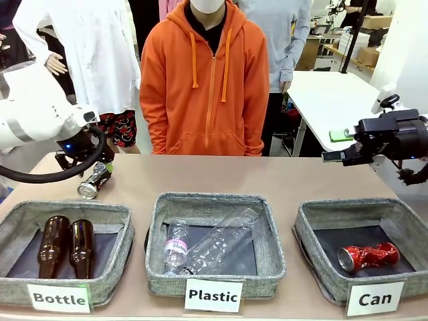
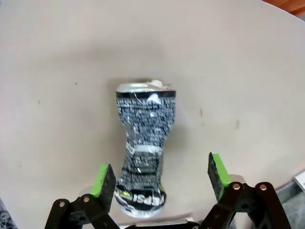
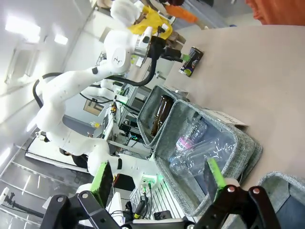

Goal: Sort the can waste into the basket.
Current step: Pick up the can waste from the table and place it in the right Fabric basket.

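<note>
The left gripper (image 2: 159, 179) is gaping around the dark can (image 2: 144, 150), its whole length in view; the right gripper (image 3: 159, 179) is hanging open, empty.

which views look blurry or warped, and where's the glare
Left wrist view: the black can is sharp, the table soft, with a faint shadow around the can. Right wrist view: wide-angle tilt, ceiling lights blown out. Front view: sharp, highlights on the red can.
</note>
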`<state>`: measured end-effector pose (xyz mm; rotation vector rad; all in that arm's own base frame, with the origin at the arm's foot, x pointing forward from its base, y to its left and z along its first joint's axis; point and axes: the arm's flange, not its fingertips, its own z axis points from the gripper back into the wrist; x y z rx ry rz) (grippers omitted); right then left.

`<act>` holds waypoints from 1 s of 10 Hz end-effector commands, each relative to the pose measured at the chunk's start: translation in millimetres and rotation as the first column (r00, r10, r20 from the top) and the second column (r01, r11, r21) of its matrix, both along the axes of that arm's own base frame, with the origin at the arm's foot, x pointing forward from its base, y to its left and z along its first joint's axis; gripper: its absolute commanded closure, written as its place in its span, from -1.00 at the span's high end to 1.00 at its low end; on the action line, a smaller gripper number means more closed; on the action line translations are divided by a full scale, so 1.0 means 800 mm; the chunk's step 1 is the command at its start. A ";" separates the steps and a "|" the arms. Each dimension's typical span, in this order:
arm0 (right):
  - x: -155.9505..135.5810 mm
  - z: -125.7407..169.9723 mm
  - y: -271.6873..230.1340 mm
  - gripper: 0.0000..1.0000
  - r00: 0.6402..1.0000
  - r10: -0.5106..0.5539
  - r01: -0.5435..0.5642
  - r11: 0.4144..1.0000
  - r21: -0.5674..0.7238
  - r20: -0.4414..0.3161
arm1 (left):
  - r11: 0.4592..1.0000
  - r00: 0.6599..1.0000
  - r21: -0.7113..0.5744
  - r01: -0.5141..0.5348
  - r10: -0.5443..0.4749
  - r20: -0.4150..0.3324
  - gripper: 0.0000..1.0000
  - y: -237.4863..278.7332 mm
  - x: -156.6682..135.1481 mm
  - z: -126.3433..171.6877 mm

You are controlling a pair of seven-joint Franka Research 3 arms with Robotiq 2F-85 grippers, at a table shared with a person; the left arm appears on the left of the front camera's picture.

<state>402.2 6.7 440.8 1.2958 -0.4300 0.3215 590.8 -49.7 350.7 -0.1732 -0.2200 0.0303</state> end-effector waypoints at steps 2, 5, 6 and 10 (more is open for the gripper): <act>0.001 0.004 -0.005 1.00 1.000 0.012 -0.012 1.000 -0.002 0.001 | 0.994 0.999 0.100 0.048 -0.045 -0.024 1.00 -0.019 0.010 -0.020; 0.001 0.004 -0.005 1.00 1.000 0.012 -0.012 1.000 -0.002 0.001 | 0.990 1.000 0.138 0.012 -0.011 -0.009 1.00 -0.020 0.016 -0.030; 0.001 0.004 -0.005 1.00 1.000 0.012 -0.012 1.000 -0.002 0.001 | 0.989 1.000 0.147 0.011 -0.011 -0.003 -0.16 -0.020 0.014 -0.030; 0.001 0.004 -0.005 1.00 1.000 0.012 -0.012 1.000 -0.002 0.001 | 0.983 1.000 0.183 0.007 -0.007 0.003 -1.00 -0.021 0.013 -0.035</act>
